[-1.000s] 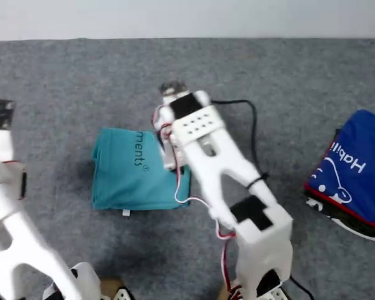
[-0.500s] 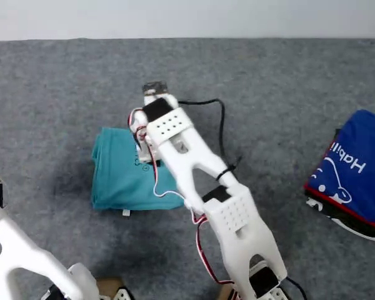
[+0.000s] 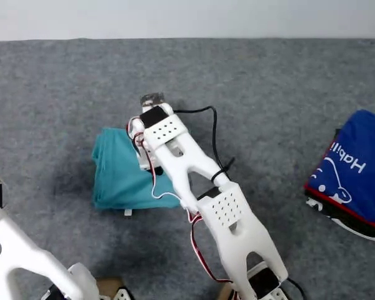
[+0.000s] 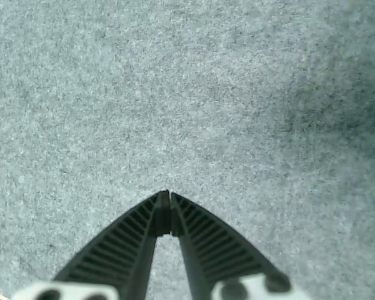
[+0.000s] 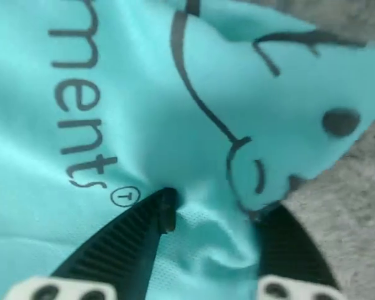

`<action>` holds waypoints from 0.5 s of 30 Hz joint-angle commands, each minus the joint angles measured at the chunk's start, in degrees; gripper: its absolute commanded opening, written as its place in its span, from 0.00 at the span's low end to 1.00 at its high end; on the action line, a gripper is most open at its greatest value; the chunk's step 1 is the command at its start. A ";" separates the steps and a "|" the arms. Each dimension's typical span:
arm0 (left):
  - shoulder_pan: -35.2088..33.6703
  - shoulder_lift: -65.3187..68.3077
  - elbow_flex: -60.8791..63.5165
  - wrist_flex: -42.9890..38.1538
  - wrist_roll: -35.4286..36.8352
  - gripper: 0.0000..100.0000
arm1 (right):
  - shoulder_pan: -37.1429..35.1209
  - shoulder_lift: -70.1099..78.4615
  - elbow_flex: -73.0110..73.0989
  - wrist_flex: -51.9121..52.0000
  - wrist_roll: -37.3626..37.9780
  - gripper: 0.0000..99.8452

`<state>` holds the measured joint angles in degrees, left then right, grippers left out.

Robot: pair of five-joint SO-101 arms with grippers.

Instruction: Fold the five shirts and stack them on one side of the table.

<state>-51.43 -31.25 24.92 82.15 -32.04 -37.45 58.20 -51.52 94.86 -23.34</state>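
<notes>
A folded teal shirt (image 3: 115,175) with dark print lies left of the table's middle. My right arm reaches over it from the front, and its gripper (image 3: 141,152) is down on the shirt's right part. In the right wrist view the right gripper (image 5: 225,219) is open: one finger presses on top of the teal shirt (image 5: 144,106), the other sits at the cloth's edge, partly under it, with bunched fabric between. My left gripper (image 4: 169,200) is shut on nothing above bare grey carpet. The left arm (image 3: 12,250) stands at the front left.
At the right edge sits a stack of folded shirts (image 3: 350,172), a blue one on top with red, white and dark layers under it. Grey carpet (image 3: 269,87) covers the table; a pale wall runs along the back.
My right arm has swung left and its gripper has come down onto the teal shirt, now covering the print. The left arm has drawn back toward the front left corner.
</notes>
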 commanded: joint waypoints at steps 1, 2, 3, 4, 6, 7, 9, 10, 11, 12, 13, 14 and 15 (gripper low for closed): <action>0.00 -1.23 -1.63 -1.32 -0.44 0.01 | 2.33 1.63 -0.09 0.22 6.15 0.01; 0.00 -1.23 -1.63 -1.32 -0.44 0.01 | 2.95 1.54 -0.35 1.36 7.91 0.01; 0.00 -1.23 -1.63 -1.32 -0.44 0.01 | 3.56 1.10 -1.32 3.30 8.62 0.02; 0.00 -1.23 -1.63 -1.32 -0.44 0.01 | 4.35 0.57 -2.29 5.23 8.97 0.01; 0.09 -1.23 -1.63 -1.32 -0.44 0.01 | 6.37 -0.57 -3.87 7.87 10.99 0.01; 0.09 -1.23 -1.63 -1.32 -0.44 0.01 | 7.34 -1.63 -4.13 8.13 12.84 0.01; 0.09 -1.14 -1.54 -1.32 -0.35 0.01 | 9.10 -4.09 -4.04 8.13 15.56 0.01; 0.26 -1.14 -1.54 -1.32 -0.35 0.01 | 9.98 -5.32 -4.04 8.13 16.70 0.01; 0.79 -1.14 -1.54 -1.32 -0.35 0.01 | 10.86 -6.55 -4.04 8.13 18.20 0.01; 1.23 -1.14 -1.54 -1.14 -0.35 0.01 | 11.82 -7.60 -4.04 8.13 19.96 0.01; 1.41 -1.32 -1.54 -1.14 -0.35 0.01 | 13.05 -8.48 -4.04 8.13 22.15 0.01; 1.85 -1.41 -1.54 -1.14 -0.35 0.01 | 14.46 -9.10 -4.04 8.13 24.35 0.01; 2.29 -1.41 -1.54 -1.14 -0.26 0.01 | 16.04 -9.63 -4.04 8.13 26.64 0.01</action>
<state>-50.20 -31.25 24.92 82.15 -32.04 -26.02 54.15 -54.24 100.48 -2.24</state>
